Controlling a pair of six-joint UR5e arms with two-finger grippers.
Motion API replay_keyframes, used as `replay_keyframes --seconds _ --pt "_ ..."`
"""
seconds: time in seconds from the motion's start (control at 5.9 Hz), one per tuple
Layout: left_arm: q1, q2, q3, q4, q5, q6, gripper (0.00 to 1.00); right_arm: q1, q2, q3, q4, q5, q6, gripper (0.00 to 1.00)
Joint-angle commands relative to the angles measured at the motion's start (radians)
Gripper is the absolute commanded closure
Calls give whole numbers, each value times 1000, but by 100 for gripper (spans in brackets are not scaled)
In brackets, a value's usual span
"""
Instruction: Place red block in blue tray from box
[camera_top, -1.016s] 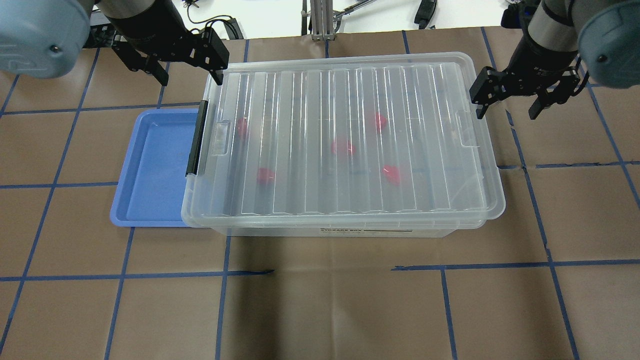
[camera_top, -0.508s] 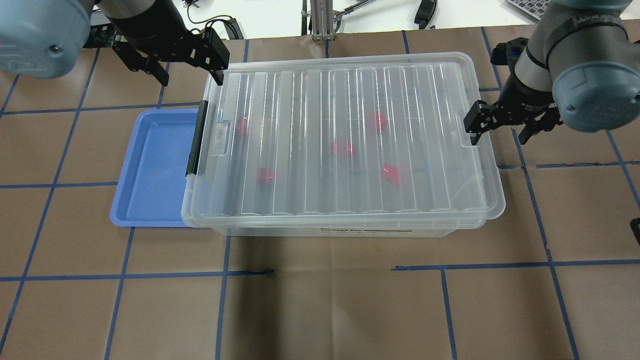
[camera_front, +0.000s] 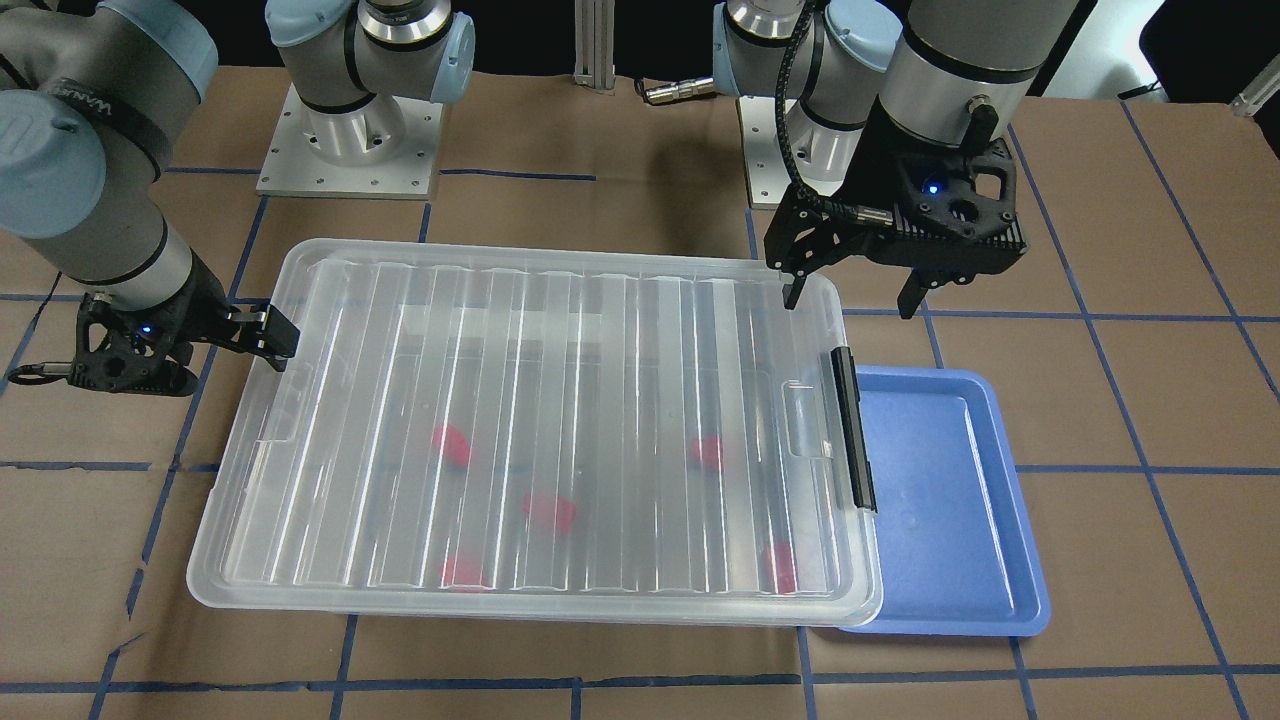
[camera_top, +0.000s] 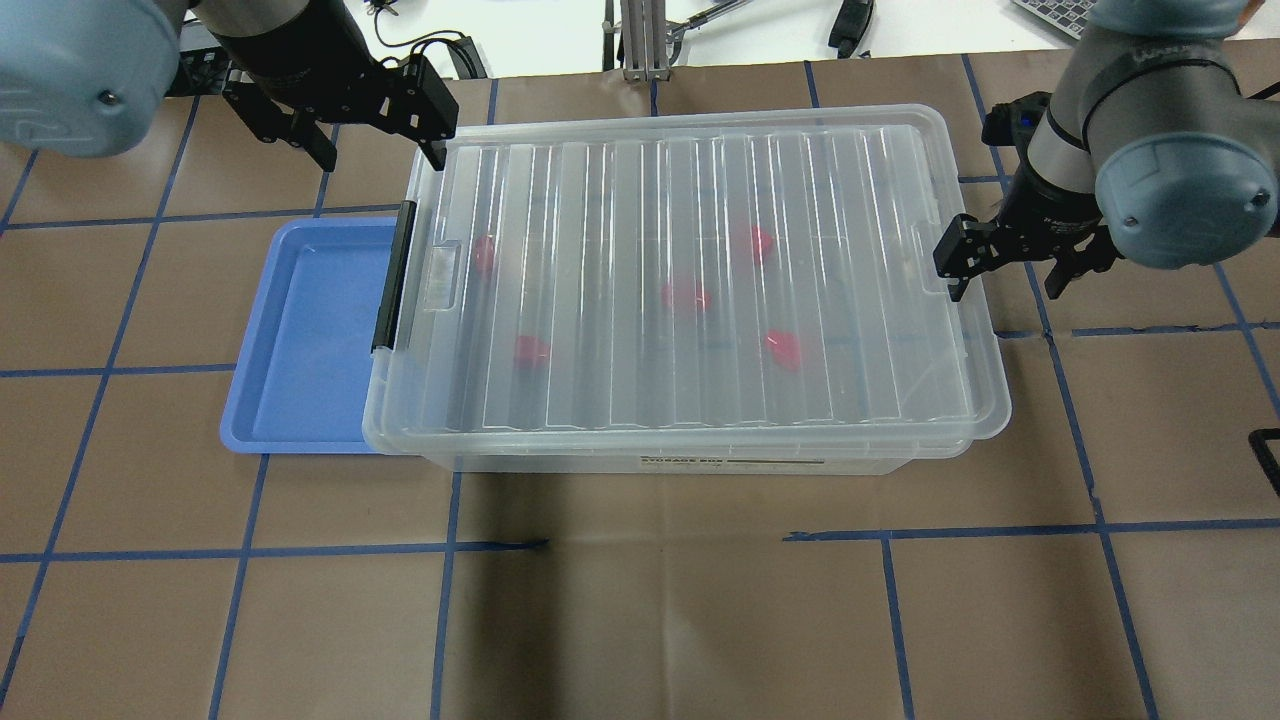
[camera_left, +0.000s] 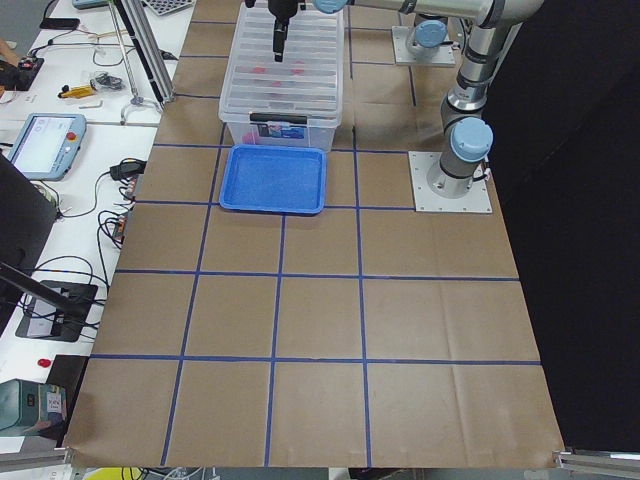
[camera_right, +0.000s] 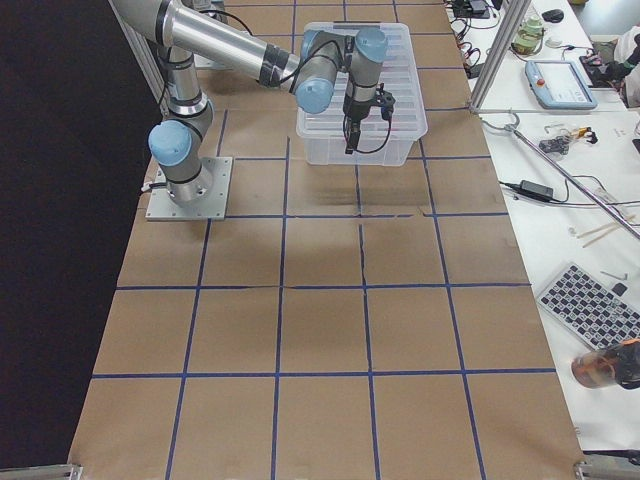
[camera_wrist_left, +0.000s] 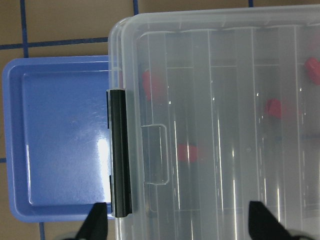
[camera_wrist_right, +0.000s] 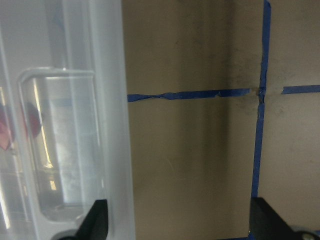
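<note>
The bench (camera_top: 640, 620) was covered in brown paper gridded with blue tape, and a white desk (camera_right: 560, 200) with a keyboard (camera_right: 588, 305) and cables ran along the side across from the robot. The clear box (camera_top: 560, 462) sat shut. Its ribbed lid (camera_top: 620, 180) lay over five red blocks (camera_top: 686, 296), which showed only as blurs through it. Its black latch (camera_top: 392, 280) faced the tray (camera_top: 300, 330), and the lid's rim overlapped the tray's edge in the overhead view. The left gripper (camera_top: 380, 150) hung, fingers spread, above the latch-end corner. The right gripper (camera_top: 1005, 285), fingers spread, straddled the opposite rim, perhaps without touching it.
</note>
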Motion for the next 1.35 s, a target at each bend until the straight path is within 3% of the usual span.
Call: replay_keyframes --seconds 0.0,0.68,1.19 --pt "-1 0 0 0 0 0 1 -15 1 1 -1 -9 -25 0" --pt "-1 0 0 0 0 0 1 -119 2 1 -2 -6 -170 0" --pt "1 0 1 0 0 0 1 -132 4 -1 -19 -13 -232 0"
